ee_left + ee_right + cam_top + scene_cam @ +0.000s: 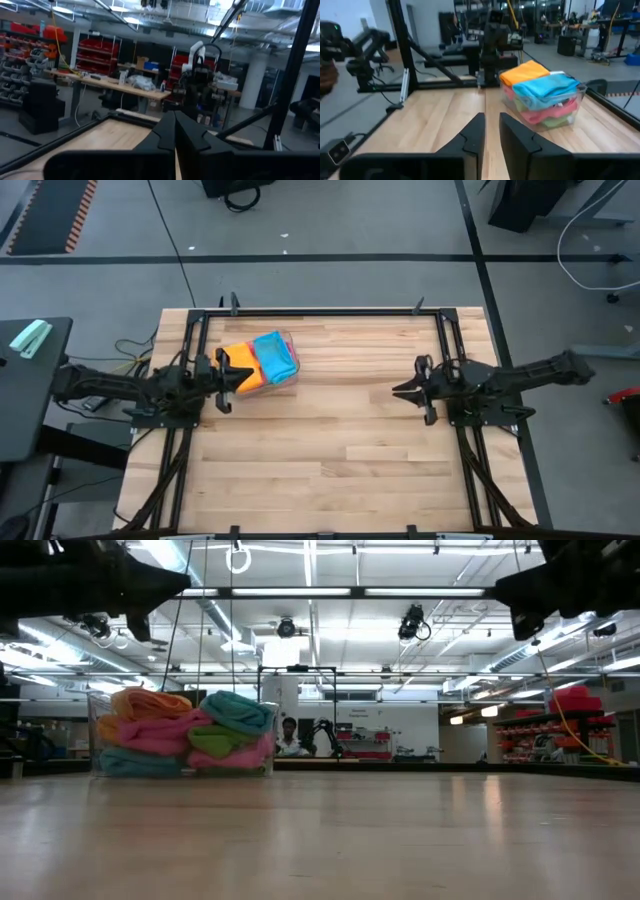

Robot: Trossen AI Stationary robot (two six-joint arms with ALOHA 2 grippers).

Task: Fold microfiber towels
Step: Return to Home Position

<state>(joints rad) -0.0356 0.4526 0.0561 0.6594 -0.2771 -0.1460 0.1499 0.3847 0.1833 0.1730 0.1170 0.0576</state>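
light wood table [330,470], workshop shelving behind. the microfiber towels [542,87] lie folded in two stacks inside the clear bin [96,740], orange and blue on top. my left gripper [240,376] hovers high above the bin, fingers pressed together, empty. my right gripper [397,389] hangs well apart from the bin, fingers slightly parted, empty.

Grey floor [350,220], red shelving [95,52] — bright ceiling lights [300,591].

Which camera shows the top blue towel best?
The right wrist view: the top blue towel shows close, top and side. The high view shows only its top, the low view only its side, the left wrist view nothing.
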